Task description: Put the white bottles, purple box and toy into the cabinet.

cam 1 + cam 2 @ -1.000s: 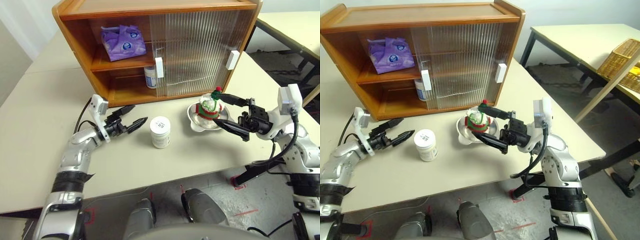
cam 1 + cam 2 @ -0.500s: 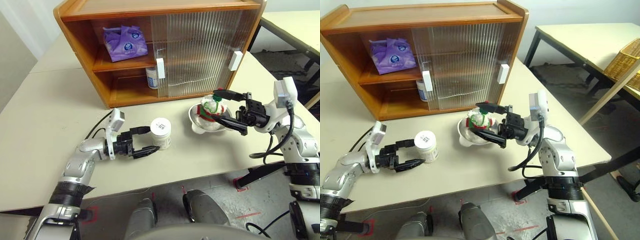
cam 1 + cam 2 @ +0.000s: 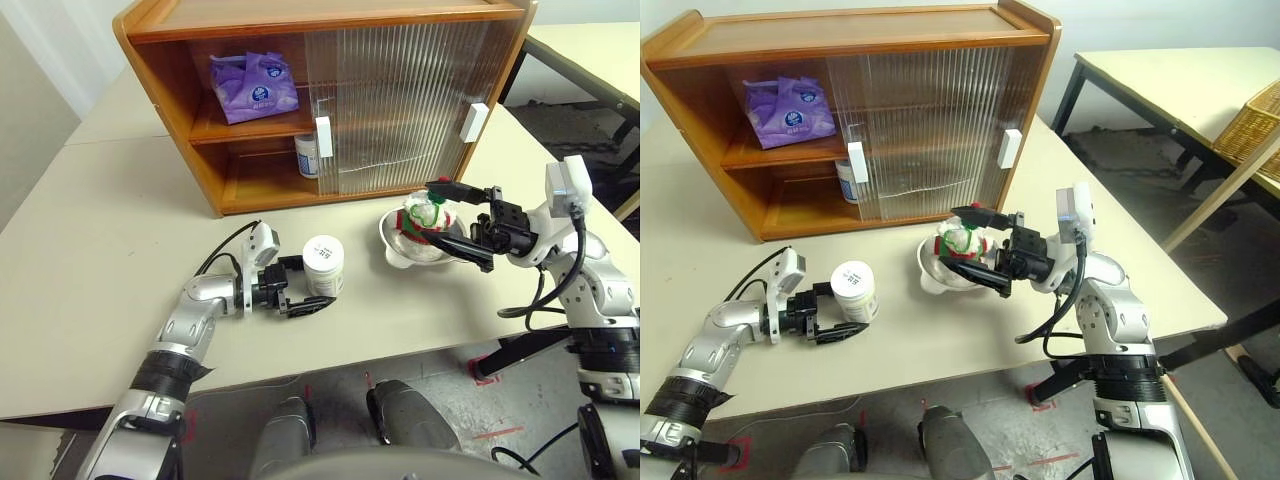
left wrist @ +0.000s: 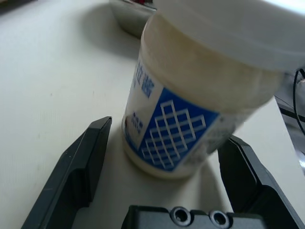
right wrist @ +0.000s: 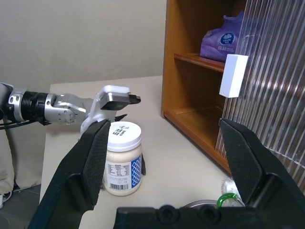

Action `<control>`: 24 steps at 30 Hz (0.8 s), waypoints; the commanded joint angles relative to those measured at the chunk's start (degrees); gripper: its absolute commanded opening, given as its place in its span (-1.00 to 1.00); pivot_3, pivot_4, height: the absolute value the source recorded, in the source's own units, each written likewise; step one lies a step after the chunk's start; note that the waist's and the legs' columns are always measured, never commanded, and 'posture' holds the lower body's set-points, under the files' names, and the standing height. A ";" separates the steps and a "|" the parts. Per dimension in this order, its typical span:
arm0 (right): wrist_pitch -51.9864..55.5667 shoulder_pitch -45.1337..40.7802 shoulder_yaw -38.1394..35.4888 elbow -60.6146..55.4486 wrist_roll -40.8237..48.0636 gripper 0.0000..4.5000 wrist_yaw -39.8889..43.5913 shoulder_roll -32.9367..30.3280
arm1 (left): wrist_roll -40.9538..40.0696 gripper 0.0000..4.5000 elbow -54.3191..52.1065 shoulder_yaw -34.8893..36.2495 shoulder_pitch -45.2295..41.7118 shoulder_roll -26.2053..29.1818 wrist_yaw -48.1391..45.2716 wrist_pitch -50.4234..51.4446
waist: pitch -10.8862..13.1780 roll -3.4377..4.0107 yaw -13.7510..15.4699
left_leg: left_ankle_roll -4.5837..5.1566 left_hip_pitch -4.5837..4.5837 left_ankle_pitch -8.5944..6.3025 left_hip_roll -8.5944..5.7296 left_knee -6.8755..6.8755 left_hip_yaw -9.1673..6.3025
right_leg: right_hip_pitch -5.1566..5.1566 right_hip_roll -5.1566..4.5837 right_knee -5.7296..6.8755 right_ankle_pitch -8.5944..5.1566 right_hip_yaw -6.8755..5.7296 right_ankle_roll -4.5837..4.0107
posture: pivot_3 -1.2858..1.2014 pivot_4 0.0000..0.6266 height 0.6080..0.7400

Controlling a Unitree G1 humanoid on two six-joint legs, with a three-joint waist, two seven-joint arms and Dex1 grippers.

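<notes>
White plastic sits between the fingers of the left pincer: one white bottle stands upright on the counter, with a black finger on either side of its base. In the left wrist view both fingers stand clear of the bottle's wall, so the left pincer is spread wide and grips nothing (the gap on each side is plain to see). Beyond this pincer's tips, further along the counter, the toy rests in a shallow metal bowl.

Over that bowl hangs the right pincer, also wide open, one finger above the toy's green hat and the other low beside the bowl's rim; whether either finger touches the toy cannot be told.

Ahead of both pincers stands the cabinet, its ribbed sliding doors covering the right part and leaving the left part open. On the upper shelf there lies the purple box. On the lower shelf the second white bottle stands just behind the edge of the nearer door's white handle.
</notes>
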 commanded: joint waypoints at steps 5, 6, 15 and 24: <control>-0.28 0.44 0.60 -0.72 -0.81 1.00 -0.16 0.25 | 2.71 0.41 2.78 -2.64 -0.70 -0.83 -0.49 -0.39 | -0.03 0.05 0.01 | -0.05 0.00 -0.03 0.00 -0.03 0.00 | 0.00 0.00 -0.02 -0.06 0.00 0.09 | -0.19 -0.74 1.00; -0.31 0.46 0.61 -0.68 -0.81 1.00 -0.14 0.26 | 2.47 0.41 2.68 -2.44 -0.64 -0.92 -0.50 -0.41 | -0.03 0.05 0.01 | -0.05 -0.01 -0.04 0.00 -0.03 0.00 | 0.00 0.00 -0.03 -0.06 0.00 0.08 | -0.19 -0.74 1.00; -0.62 0.25 0.85 0.07 -1.07 1.00 -0.02 0.53 | 1.97 0.41 5.72 5.96 -2.72 -1.59 9.31 -8.50 | 0.02 0.00 -0.14 | -0.12 -0.03 -0.09 0.02 -0.17 -0.01 | -0.09 0.01 -0.06 -0.11 0.02 0.14 | -0.18 -0.72 1.00; -0.84 0.23 0.90 0.01 -1.48 1.00 0.01 1.01 | 3.95 0.41 15.55 14.67 -11.76 -2.75 30.09 -6.77 | 0.05 -0.03 0.12 | 0.03 -0.01 -0.01 0.05 -0.35 0.09 | -0.08 0.07 -0.12 -0.17 0.04 0.07 | -0.18 -0.73 1.00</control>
